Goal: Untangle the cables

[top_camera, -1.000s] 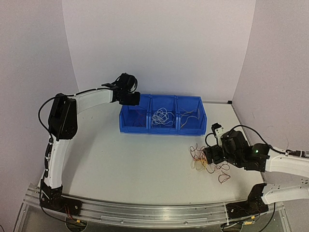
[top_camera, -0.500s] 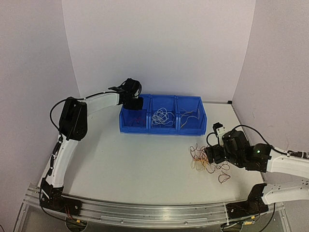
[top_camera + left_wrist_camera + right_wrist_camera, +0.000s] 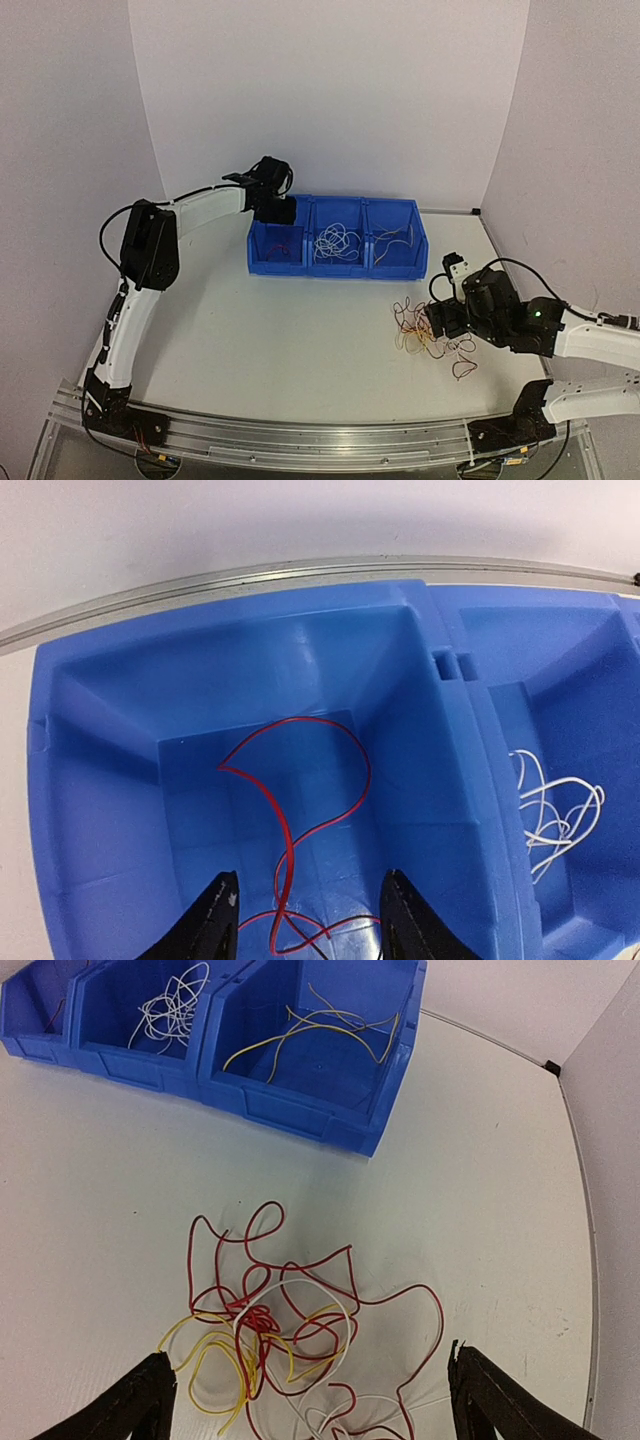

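Two claws, both spread. We see the left claw (image 3: 305, 920) over the left compartment of the blue bin (image 3: 100, 810), one red wire (image 3: 288, 848) lying loose beneath (not pinched). Our right claw (image 3: 308, 1380) hangs above the tangled cables (image 3: 290, 1325) on the worktop (image 3: 500, 1160).

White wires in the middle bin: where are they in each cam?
Top external: white wires just above centre, in the middle one of the blue bins.
Left wrist: white wires at the right edge.
Right wrist: white wires at top left.
Shared landmark: the blue bins.
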{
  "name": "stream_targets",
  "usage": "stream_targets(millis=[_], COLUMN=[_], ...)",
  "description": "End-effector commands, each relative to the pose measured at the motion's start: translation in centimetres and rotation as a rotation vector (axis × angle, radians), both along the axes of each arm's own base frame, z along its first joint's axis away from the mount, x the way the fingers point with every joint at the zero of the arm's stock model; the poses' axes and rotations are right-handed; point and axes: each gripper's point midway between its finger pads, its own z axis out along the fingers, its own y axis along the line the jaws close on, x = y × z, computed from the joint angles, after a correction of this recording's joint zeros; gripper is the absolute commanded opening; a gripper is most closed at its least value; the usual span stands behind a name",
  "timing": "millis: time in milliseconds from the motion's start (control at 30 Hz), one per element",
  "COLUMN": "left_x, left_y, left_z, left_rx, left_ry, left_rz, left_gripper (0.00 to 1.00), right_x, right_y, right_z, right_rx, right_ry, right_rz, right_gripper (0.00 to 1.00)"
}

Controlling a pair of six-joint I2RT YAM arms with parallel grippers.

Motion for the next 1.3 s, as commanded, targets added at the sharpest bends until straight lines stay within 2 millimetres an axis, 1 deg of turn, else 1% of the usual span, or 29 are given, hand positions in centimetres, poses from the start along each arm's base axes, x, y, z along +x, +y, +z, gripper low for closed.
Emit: stream_targets(millis=[0,100,167,267,300,367,433,533,600,733,800,833,900,933,967,1100,1133,1200,1267], left_x=[-1.2,-1.6,-1.7,-2.2,-2.4,-3.2,-4.3,-6.6,-8.2,-12.1,-14.0,-14.7,-16.7,-17.5,-18.2,-20.7,-21.2,-22.2,-23.0], left_y=[-0.3,0.0,0.4,0.7,0.6,0.1,-0.5,-1.1,-1.2,-0.6,-0.2,0.0,0.2,0.2,0.4,0.7,0.7,0.3,0.0], left_z=[10.0,11.2,11.9,13.3,14.0,15.7,17.7,20.8,21.5,23.4,22.9,21.8,21.2,20.7,20.6,18.6,18.3,16.6,15.3], left_rx=[-0.04,-0.021,-0.002,0.012,0.008,-0.008,-0.014,-0.024,-0.045,-0.139,-0.176,-0.182,-0.222,-0.237,-0.258,-0.316,-0.335,-0.355,-0.37], left_ry=[-0.154,-0.177,-0.192,-0.218,-0.228,-0.254,-0.291,-0.348,-0.351,-0.362,-0.34,-0.318,-0.301,-0.287,-0.278,-0.224,-0.212,-0.163,-0.12], left_rz=[-0.01,0.007,0.025,0.042,0.04,0.025,0.014,0.012,0.003,-0.004,-0.011,-0.012,-0.038,-0.05,-0.057,-0.08,-0.085,-0.117,-0.13], left_gripper=[0.54,0.62,0.7,0.93,0.98,1.0,1.0,1.0,1.0,1.0,1.0,1.0,1.0,1.0,1.0,1.0,1.0,0.99,1.0], right_x=[0.1,0.0,0.0,-0.1,-0.1,-0.2,-0.3,-0.5,-0.7,-0.7,-0.4,-0.2,0.4,0.6,0.7,1.1,1.3,1.5,1.5], right_y=[0.0,0.0,0.0,0.0,0.0,0.0,-0.3,-0.3,0.0,0.7,0.9,0.8,0.9,1.0,1.2,1.6,1.6,1.9,2.6], right_z=[0.8,0.8,0.8,0.9,0.9,0.7,0.4,-0.5,-1.4,-3.4,-4.3,-4.6,-5.6,-6.2,-6.7,-9.3,-9.7,-10.5,-11.0], right_rx=[0.024,0.029,0.031,0.032,0.032,0.031,0.019,-0.018,-0.034,-0.052,-0.049,-0.044,-0.023,-0.005,0.028,0.089,0.098,0.125,0.153], right_ry=[-0.015,-0.013,-0.015,-0.014,-0.013,0.003,0.032,0.096,0.148,0.249,0.298,0.322,0.383,0.419,0.459,0.571,0.58,0.61,0.636], right_rz=[-0.005,-0.003,-0.003,0.002,0.001,-0.001,-0.025,-0.042,-0.032,-0.031,-0.032,-0.034,-0.03,-0.027,-0.018,-0.028,-0.033,-0.023,0.003], right_gripper=[0.91,0.91,0.91,0.92,0.94,0.97,0.98,0.98,0.98,0.98,0.98,0.98,0.98,0.98,0.98,0.97,0.96,0.93,0.86])
